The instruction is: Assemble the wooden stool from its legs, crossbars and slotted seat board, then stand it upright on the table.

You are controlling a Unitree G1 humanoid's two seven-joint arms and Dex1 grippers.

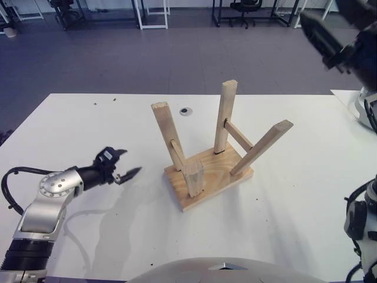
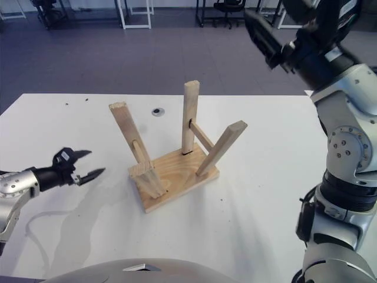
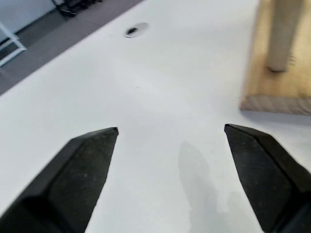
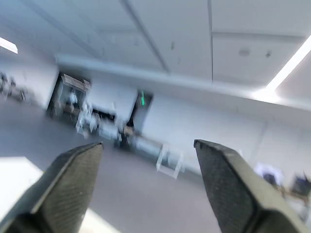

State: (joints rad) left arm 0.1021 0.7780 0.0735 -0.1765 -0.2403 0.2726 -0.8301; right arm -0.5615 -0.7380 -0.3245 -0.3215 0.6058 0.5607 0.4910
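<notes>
The white table [image 1: 294, 236] bears the upturned stool [image 1: 215, 174] and a small dark disc [image 1: 186, 111].

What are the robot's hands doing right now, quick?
Left gripper: open, holding nothing, low over the table beside the stool.
Right gripper: open, holding nothing, raised high.

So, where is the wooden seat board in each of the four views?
Left eye view: seat board at centre, lying flat.
Right eye view: slightly left of centre.
Left wrist view: its corner, ahead of the left gripper.
Right wrist view: faces the ceiling instead.
Shared landmark: dark round hole.
</notes>
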